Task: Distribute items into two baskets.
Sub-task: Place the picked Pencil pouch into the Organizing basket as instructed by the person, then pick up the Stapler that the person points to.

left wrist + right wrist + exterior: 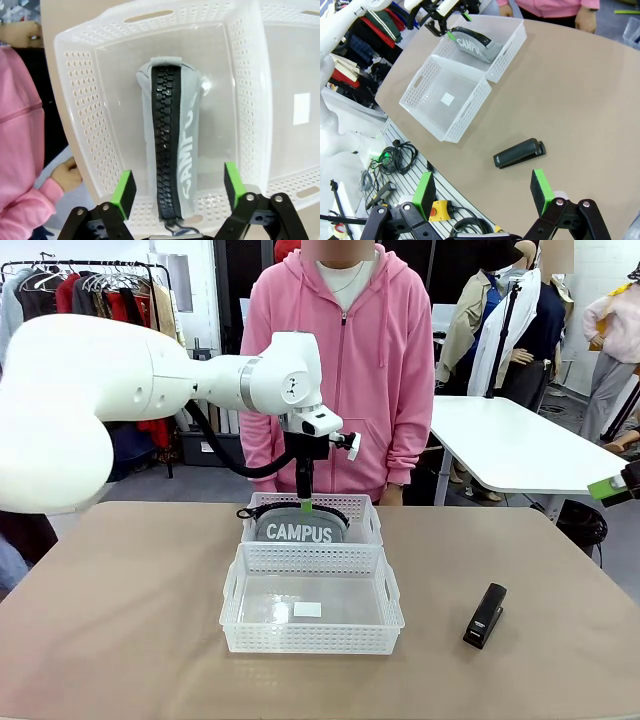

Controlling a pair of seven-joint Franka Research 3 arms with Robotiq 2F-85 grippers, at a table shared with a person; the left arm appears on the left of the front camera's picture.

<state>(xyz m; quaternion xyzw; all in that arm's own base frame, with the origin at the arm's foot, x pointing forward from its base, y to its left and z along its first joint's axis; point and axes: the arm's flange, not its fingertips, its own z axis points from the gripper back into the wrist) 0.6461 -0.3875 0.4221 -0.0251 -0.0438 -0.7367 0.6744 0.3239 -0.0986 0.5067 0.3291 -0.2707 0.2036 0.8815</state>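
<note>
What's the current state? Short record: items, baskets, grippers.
pouch: grey CAMPUS pouch inside the far basket, zip side up
stapler: black stapler lying on the table, right of the near basket, in neither basket
near basket: no item in it, just a white label
left gripper: left gripper open above the pouch, straddling it without touching
right gripper: right gripper open over the table, short of the stapler
person: person in a pink hoodie at the far side
</note>
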